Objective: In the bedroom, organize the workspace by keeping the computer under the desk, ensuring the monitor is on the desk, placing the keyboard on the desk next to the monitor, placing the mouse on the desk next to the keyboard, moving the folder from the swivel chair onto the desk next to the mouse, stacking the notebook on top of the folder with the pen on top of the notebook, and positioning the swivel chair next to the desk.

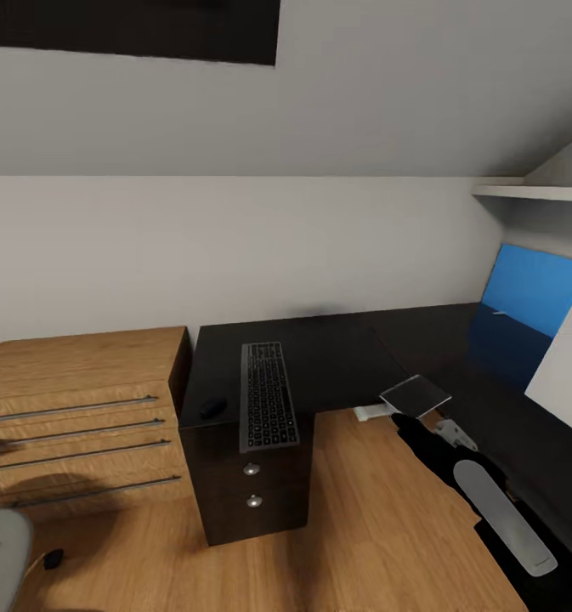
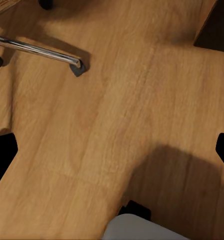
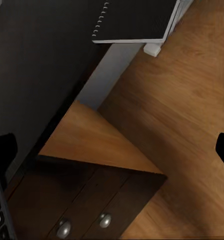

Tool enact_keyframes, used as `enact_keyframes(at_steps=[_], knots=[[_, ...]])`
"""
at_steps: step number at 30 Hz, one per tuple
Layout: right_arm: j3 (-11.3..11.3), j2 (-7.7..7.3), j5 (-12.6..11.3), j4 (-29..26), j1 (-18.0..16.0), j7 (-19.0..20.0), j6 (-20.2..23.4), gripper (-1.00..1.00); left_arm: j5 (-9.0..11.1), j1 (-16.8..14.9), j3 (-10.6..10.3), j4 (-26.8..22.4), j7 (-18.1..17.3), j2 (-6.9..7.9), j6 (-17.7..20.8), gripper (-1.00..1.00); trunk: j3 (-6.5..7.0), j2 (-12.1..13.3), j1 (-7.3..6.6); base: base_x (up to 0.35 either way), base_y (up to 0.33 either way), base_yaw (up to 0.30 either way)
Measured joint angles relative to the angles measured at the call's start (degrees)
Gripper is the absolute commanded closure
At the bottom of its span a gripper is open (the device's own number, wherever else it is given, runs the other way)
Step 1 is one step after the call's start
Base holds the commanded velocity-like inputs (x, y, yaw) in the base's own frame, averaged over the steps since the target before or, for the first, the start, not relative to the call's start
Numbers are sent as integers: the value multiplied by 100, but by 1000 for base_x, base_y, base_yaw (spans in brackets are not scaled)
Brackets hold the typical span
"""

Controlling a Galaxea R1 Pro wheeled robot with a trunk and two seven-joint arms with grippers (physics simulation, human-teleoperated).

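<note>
Going from my left: my left gripper hangs over bare wooden floor, released and holding nothing, fingers spread wide. A chrome leg of the swivel chair lies near it. In the head view a grey corner of that chair sits at my 8 o'clock, below the light wooden cabinet.

Next comes the desk. The mouse sits just beside the keyboard, at its 9 o'clock. The keyboard's long axis runs 12 to 6, and its near end juts a little past the desk's front edge above the drawers.

Well apart, at the keyboard's 3 o'clock, the notebook lies flat at the inner corner of the desk, one corner hanging over the edge. This is the relation that matters. My right gripper is likewise released and empty, over the floor in the crook of the desk. The notebook is ahead of it, at roughly 12 o'clock from my right forearm, its spiral spine on the side towards the keyboard. My right arm is plainly the nearer one, so I judge any reach for it belongs there.

Farthest right, at about 2 o'clock from the notebook, the monitor's blue screen shows above the desk's right wing. It seems to stand up, not lie flat, and I cannot tell what supports it.
</note>
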Motion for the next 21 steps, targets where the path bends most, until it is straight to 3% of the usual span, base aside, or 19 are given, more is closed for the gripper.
enact_keyframes(at_steps=[4,5,10,11,12,15,16,21], knots=[[0,0,-86,69,-2,27,-8,-100,4,1,1,-7,0,-2,0,-100,0,0,0,-23,1,-105],[-6,0,-118,213,-2,312,-8,-100,14,1,5,-119,26,-4,0,-100,0,0,-1,-3,0,-14],[-9,2,-122,371,-3,561,-11,-100,24,1,9,-225,40,-5,-1,-100,0,0,-1,-1,0,-6],[19,35,-88,1110,-3,902,-767,-100,26,1,11,-254,27,-13,-1,-100,-18,-39,21,0,0,0],[24,58,-87,1268,-3,961,-866,-100,27,1,11,-252,26,-14,0,-100,-36,-79,43,0,0,0],[11,113,-84,1449,-3,1300,-956,-100,27,1,11,-249,20,-14,0,-100,-89,-199,108,0,0,0],[-4,125,-89,1560,-2,1710,-974,-100,23,1,7,-248,15,-18,0,-100,-107,-239,130,0,0,0],[-57,125,-110,1925,-4,2870,-973,-100,20,1,3,-247,4,-21,0,-100,-197,-440,240,0,0,0]])
